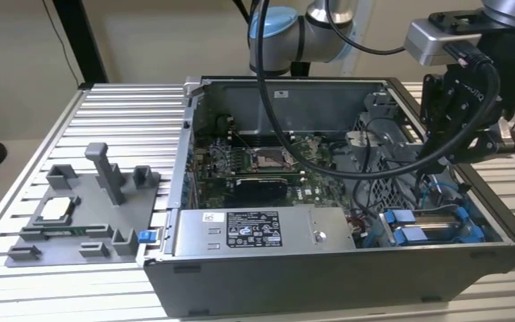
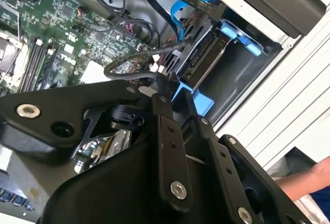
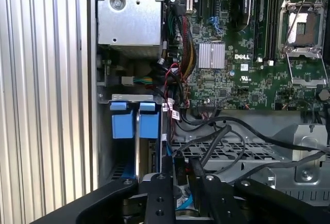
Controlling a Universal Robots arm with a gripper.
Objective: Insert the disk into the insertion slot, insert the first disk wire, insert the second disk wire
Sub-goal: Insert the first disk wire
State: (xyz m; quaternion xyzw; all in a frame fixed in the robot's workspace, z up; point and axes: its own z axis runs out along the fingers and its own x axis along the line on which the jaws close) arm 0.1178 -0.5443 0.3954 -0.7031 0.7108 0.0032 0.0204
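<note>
The disk [image 1: 434, 227], silver in its bright blue carrier, sits in the drive bay at the case's front corner on the exterior view's right. Its blue tabs [image 3: 132, 124] and silver edge show in the first wrist view, and its blue carrier [image 2: 199, 100] shows in the second wrist view. My gripper [image 1: 469, 151] hangs inside the case just behind the bay. The black fingers [image 3: 159, 199] stand close together on a black wire connector [image 3: 181, 168], and its dark cable [image 3: 220, 135] loops back toward the motherboard. The fingertips [image 2: 164, 96] are near the carrier's rear end.
The open computer case [image 1: 329, 282] lies on a slatted metal table [image 1: 123, 114]. A silver power supply [image 1: 257, 231] sits beside the bay, with the motherboard [image 1: 257, 164] behind. A grey fixture tray [image 1: 78, 208] stands at the exterior view's left. A person's arm [image 2: 309, 177] is beside the table.
</note>
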